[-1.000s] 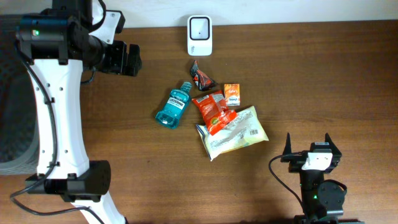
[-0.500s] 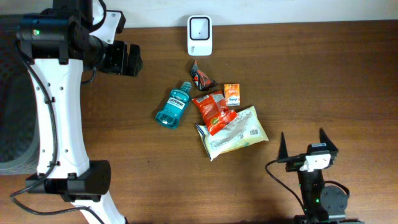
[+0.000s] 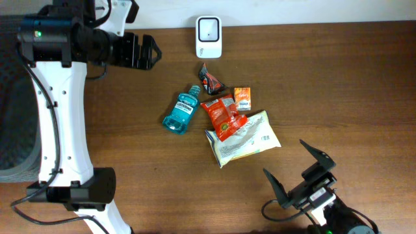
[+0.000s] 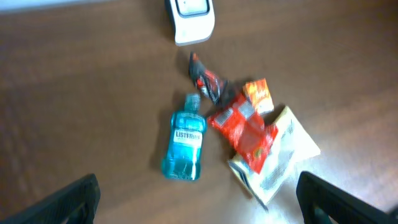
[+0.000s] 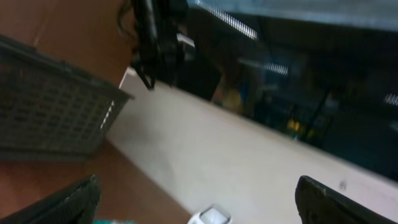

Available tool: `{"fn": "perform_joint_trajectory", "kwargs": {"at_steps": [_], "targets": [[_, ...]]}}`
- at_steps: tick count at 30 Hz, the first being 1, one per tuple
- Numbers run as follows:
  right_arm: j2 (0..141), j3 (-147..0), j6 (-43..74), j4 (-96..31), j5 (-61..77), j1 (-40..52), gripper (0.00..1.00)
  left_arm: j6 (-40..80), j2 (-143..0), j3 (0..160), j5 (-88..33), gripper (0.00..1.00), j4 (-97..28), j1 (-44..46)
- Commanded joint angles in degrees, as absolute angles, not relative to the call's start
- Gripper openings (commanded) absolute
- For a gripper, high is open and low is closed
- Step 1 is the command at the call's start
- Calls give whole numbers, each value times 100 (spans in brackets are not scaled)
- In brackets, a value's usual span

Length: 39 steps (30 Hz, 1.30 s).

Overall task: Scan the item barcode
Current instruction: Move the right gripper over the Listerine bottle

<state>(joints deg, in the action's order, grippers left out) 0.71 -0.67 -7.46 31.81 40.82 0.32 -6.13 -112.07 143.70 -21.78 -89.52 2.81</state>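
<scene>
The white left arm (image 3: 55, 117) stands tall at the table's (image 3: 351, 78) left side. It rises from its base at the near edge and bends over at the top, so that its black wrist points right along the far side. The left gripper (image 3: 155, 53) hangs in the air with its jaws spread wide and nothing between them. Its camera looks down on the goods from the far left. A mesh basket (image 3: 10, 130) sits beyond the arm at the frame's edge.

The goods lie in a loose cluster at mid-table, none of them held. A blue mouthwash bottle (image 3: 181, 110) lies on its side, cap toward the far edge. The white scanner (image 3: 208, 37) stands just right of it, against the far edge and apart from the pile. Below the scanner come a small dark packet (image 3: 211, 80), a red snack pouch (image 3: 223, 116) and an orange box (image 3: 242, 98). The pouch overlaps a pale crinkled bag (image 3: 247, 138), the item nearest the front. The bag carries a dark printed patch that may be a barcode, though the print is too small to tell.

At the near right, well clear of the pile, the right gripper (image 3: 297, 172) hangs high and twisted on a diagonal. Both fingers point far-left, the jaws splayed and holding nothing. Its blurred camera view tilts up across the table toward the wall.
</scene>
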Motion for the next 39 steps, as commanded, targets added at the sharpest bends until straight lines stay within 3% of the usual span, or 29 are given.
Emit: {"fn": "perform_joint_trajectory", "kwargs": {"at_steps": [1,5,9,14,18,20,21,23,26,30,39], "targets": [[43,-360,-657,3249,4104,73,99,-561,-11161,14350,-2270,99,-8409,272],[187,-1068,-659,2602,4025,73,99,-285,-11163,14350,-1457,99,-7935,270],[1208,-2860,-731,276,4029,69,99,292,-11163,14350,458,99,-7489,270],[2939,-4783,-722,-1695,4797,71,98,541,-11163,14350,1726,99,-7387,196],[4163,-5623,-510,-1758,7338,71,98,775,-11161,14350,1817,99,-7446,-174],[4604,-5660,-399,-1168,8202,97,98,770,-11161,14350,1251,99,-7507,-478],[4849,-5660,213,-598,8272,126,98,768,-11161,14350,961,99,-7537,-617],[5225,-5664,2025,298,7758,141,98,768,-11161,14350,471,99,-7581,-937],[5666,-5671,3131,1245,7638,185,98,770,-11161,14350,56,99,-7590,-1269],[6060,-5708,3553,1389,7618,198,98,770,-11161,14350,54,99,-7703,-1518],[6224,-5736,3323,154,6388,198,98,770,-11161,14350,58,99,-7719,-1555]]}}
